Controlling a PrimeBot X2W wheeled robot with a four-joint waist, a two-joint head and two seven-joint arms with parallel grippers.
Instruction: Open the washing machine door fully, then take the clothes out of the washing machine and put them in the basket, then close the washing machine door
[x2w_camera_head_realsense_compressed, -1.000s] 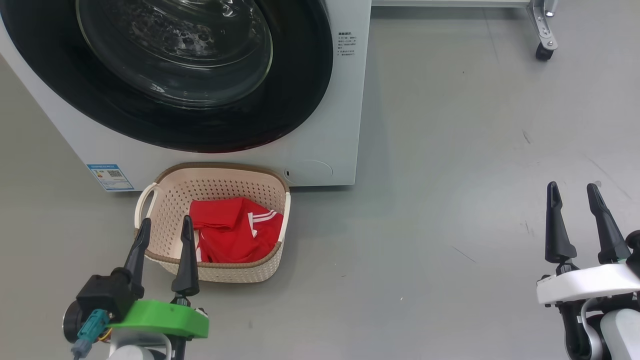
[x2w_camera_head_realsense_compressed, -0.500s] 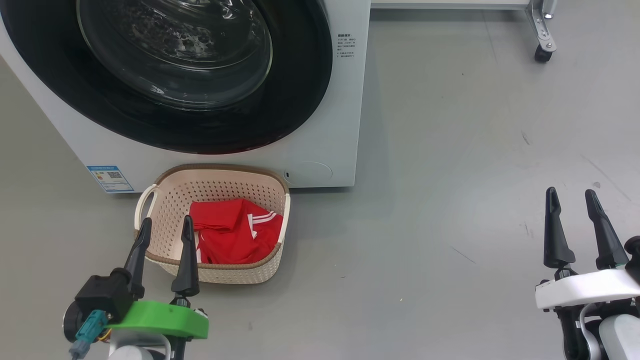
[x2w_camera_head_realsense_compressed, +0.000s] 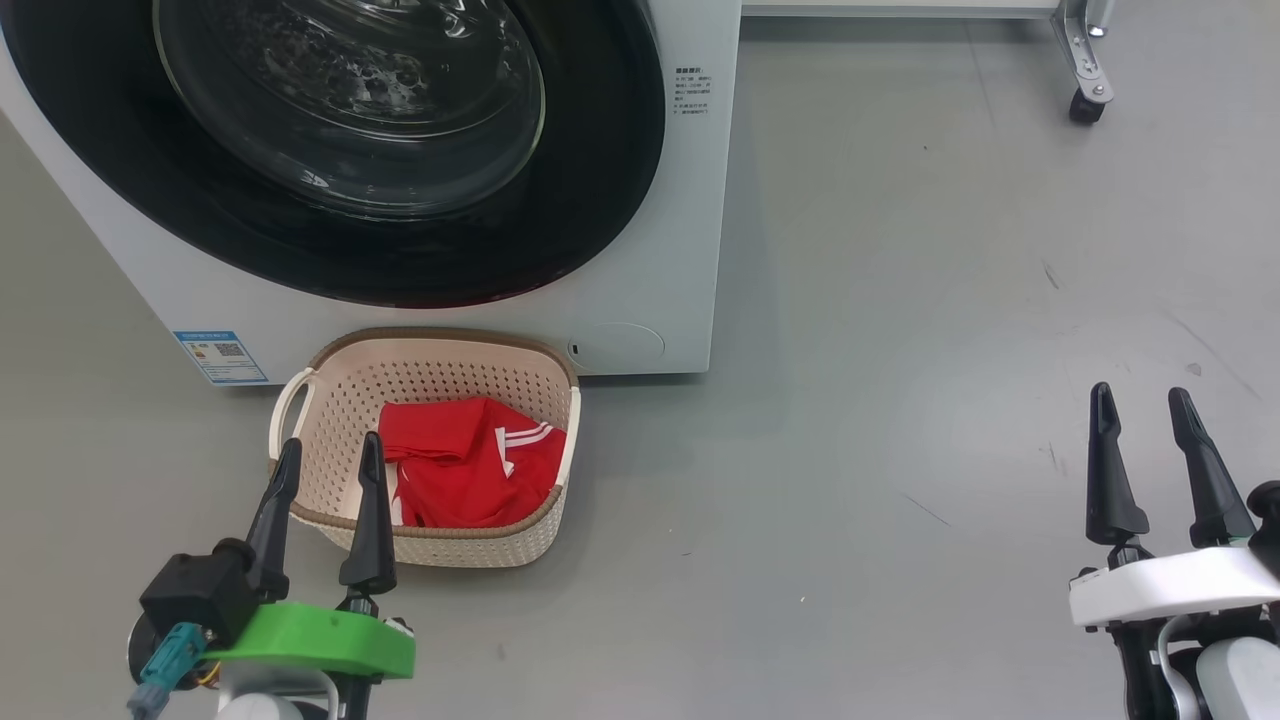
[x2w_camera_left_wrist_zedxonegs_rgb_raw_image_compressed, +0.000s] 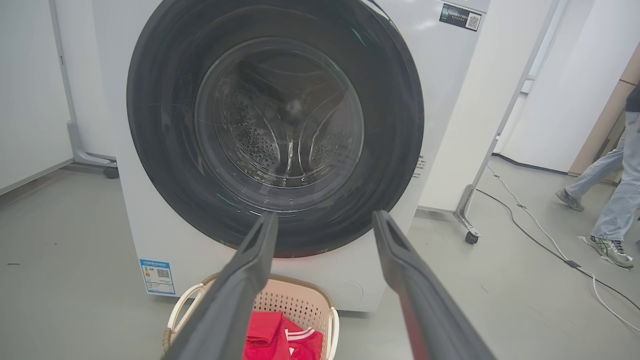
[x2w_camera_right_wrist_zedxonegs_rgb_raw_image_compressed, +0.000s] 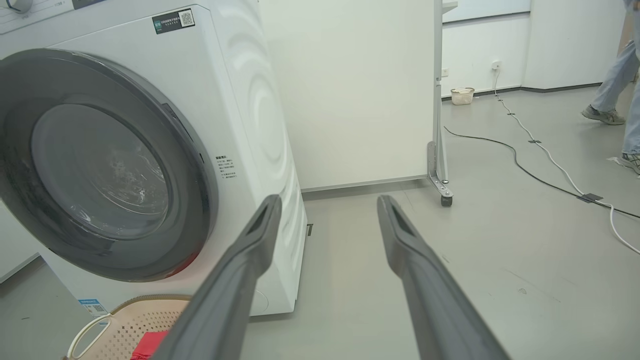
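Clothes (x2w_camera_head_realsense_compressed: 470, 470) are being shown in the basket (x2w_camera_head_realsense_compressed: 440, 334) at the head view's lower left; a person's legs (x2w_camera_left_wrist_zedxonegs_rgb_raw_image_compressed: 615, 190) are being caught at the left wrist view's right edge. Left gripper (x2w_camera_head_realsense_compressed: 332, 440) and right gripper (x2w_camera_head_realsense_compressed: 1140, 391) are being held wide apart, empty.

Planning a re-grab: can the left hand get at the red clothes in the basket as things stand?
Probably yes. The open left hand is near the basket, which is uncovered, and nothing shows between it and the red clothes.
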